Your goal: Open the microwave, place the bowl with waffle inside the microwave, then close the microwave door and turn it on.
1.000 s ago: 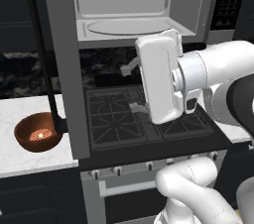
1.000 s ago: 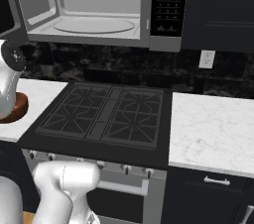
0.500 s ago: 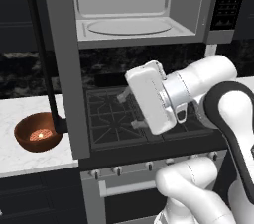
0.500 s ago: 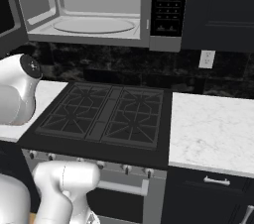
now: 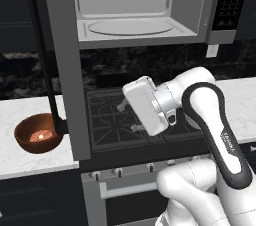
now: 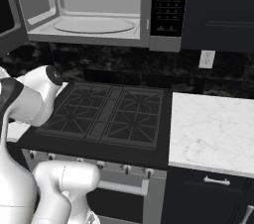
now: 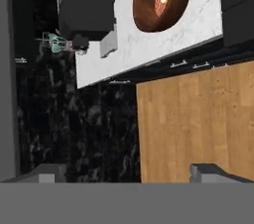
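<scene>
while the microwave door (image 5: pixel 59 65) stands open, the hand (image 5: pixel 126 116) hangs wide open, empty, over the stove (image 5: pixel 115 120)

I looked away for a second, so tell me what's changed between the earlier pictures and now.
The arm swung its hand down and left from in front of the microwave opening toward the bowl; the gripper now hangs over the stove, open and empty. Nothing was taken hold of or let go. The microwave door stayed open, and the bowl with the waffle stayed on the counter.
</scene>
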